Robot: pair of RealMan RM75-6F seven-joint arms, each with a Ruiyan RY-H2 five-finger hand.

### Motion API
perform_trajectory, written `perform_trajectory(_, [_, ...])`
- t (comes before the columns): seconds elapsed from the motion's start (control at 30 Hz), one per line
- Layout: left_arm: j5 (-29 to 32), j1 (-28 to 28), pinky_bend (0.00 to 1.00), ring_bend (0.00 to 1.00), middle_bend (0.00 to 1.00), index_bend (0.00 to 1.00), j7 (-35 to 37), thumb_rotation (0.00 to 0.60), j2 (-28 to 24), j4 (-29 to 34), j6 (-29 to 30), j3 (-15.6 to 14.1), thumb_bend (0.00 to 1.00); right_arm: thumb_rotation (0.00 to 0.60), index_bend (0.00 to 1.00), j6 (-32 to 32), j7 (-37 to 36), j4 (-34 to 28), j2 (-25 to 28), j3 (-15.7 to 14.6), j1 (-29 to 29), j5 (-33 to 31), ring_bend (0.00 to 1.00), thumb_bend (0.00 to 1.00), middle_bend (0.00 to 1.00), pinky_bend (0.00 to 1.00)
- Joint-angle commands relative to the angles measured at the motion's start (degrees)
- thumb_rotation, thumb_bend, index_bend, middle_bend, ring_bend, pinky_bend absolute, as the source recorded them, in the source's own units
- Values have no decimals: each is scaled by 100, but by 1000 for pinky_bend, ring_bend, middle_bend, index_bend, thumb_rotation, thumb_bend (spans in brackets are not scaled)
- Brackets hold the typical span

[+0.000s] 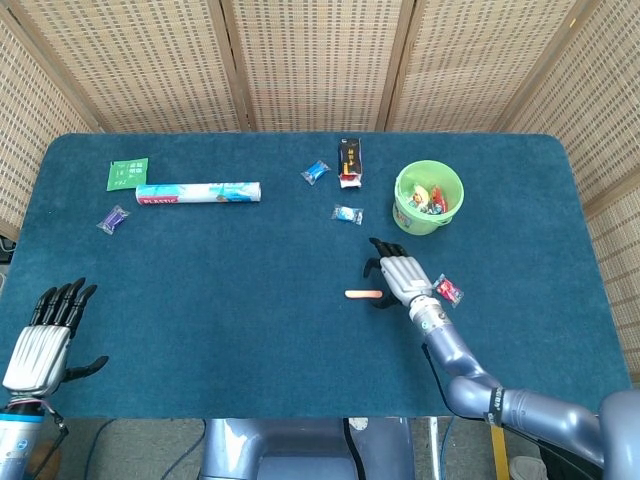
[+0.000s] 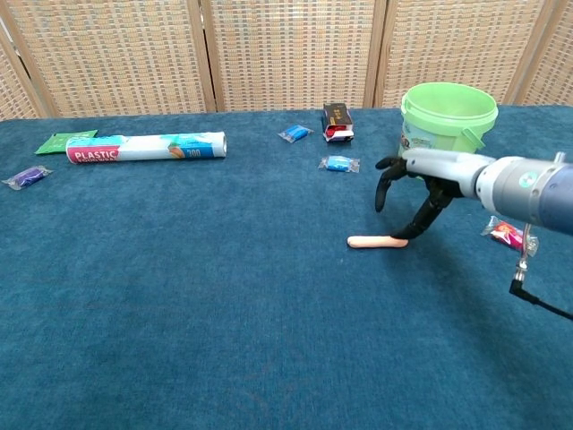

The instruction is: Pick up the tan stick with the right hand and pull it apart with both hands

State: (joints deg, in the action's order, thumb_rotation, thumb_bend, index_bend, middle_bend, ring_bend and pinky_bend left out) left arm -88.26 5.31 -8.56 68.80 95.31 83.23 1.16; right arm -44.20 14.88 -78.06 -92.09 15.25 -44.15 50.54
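The tan stick [image 1: 363, 294] [image 2: 377, 241] lies flat on the blue table, right of the middle. My right hand [image 1: 398, 272] [image 2: 417, 182] hovers just over the stick's right end, fingers spread and pointing down, thumb tip at or near that end. It holds nothing. My left hand [image 1: 45, 333] stays at the near left edge of the table, fingers apart and empty; only the head view shows it.
A green bucket [image 1: 405, 217] [image 2: 448, 132] with wrappers inside stands behind the right hand. A red candy [image 1: 447, 290] [image 2: 510, 235] lies to its right. A plastic roll [image 1: 198, 192] [image 2: 145, 147], green packet [image 1: 127, 173], purple candy [image 1: 113, 218], blue candies [image 2: 339, 164] and a black box [image 1: 349, 160] lie farther back.
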Motion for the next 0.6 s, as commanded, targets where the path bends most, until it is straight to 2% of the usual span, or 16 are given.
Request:
perform_trajectory(0.03, [-2, 12, 0, 0, 0, 0, -1, 600, 9, -6, -17, -10, 0, 600, 460, -61, 80, 126, -132, -101, -55, -67, 0, 423, 0, 0])
perform_trajectory(0.6, [13, 36, 0, 0, 0, 0, -59, 600, 45, -15, -9, -48, 0, 600, 480, -229, 62, 530, -475, -278, -90, 39, 0, 461, 0, 0])
